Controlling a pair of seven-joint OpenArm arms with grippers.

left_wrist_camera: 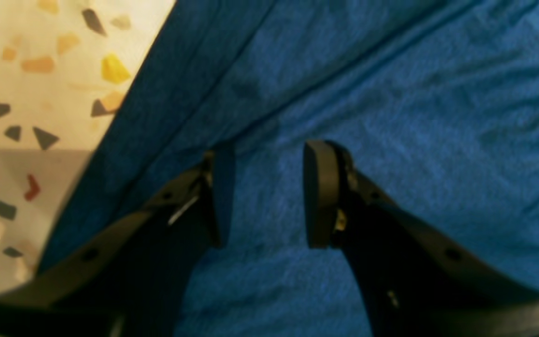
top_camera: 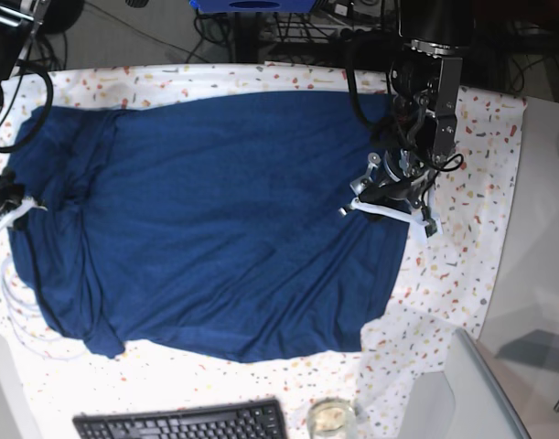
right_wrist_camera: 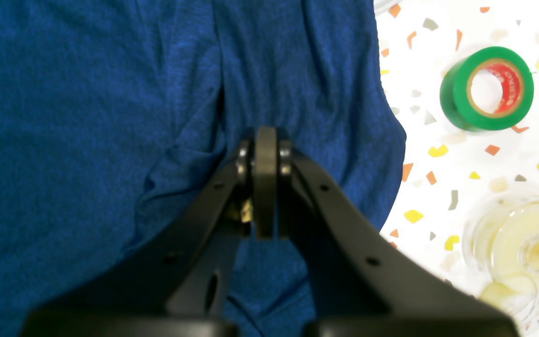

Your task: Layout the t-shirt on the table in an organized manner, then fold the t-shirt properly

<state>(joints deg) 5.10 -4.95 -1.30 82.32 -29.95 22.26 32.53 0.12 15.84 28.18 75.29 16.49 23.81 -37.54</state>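
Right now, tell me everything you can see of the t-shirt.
The t-shirt is plain dark blue, soft knit fabric, spread mostly flat across the speckled table, creased and bunched toward its sleeve end. The right gripper is shut with fabric puckered at its tips; the left gripper is open above its other edge.

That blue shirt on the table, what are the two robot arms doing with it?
They are laying the t-shirt out flat before folding it. It is spread wide over the speckled table, though its left end in the base view is still bunched and wrinkled. The right gripper is shut, pinching a fold of fabric there. The left gripper hovers over the opposite edge with its fingers apart, gripping nothing. No folding has begun.
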